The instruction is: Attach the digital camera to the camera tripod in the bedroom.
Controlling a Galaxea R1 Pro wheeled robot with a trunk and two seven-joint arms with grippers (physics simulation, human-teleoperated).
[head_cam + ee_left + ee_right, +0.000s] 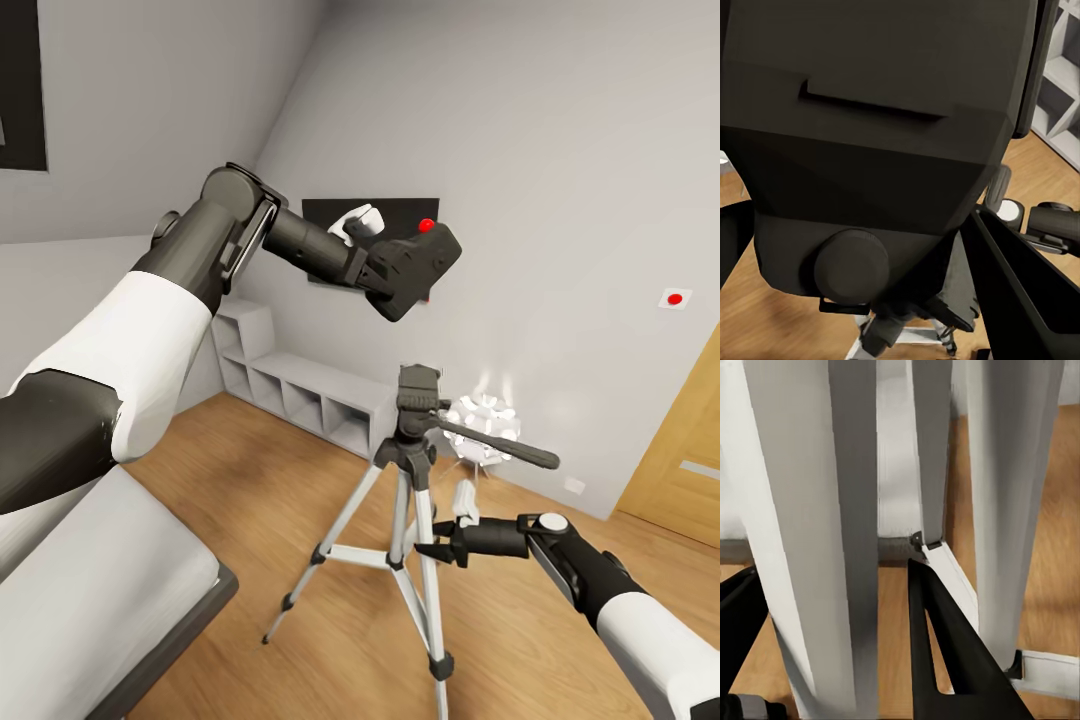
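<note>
Left gripper (400,268) clamped on camera (418,262), held high above tripod (410,470) head, not yet mounted. Right gripper (432,550) apart around tripod legs. Left: lower, seat camera.

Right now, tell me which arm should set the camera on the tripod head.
Left. Its gripper holds the digital camera raised above the camera tripod head. The right gripper sits low at the silver legs, likely steadying them.

Both arms have white shells and dark grey joints. The right gripper (432,549) has thin, pointy black fingers.
</note>
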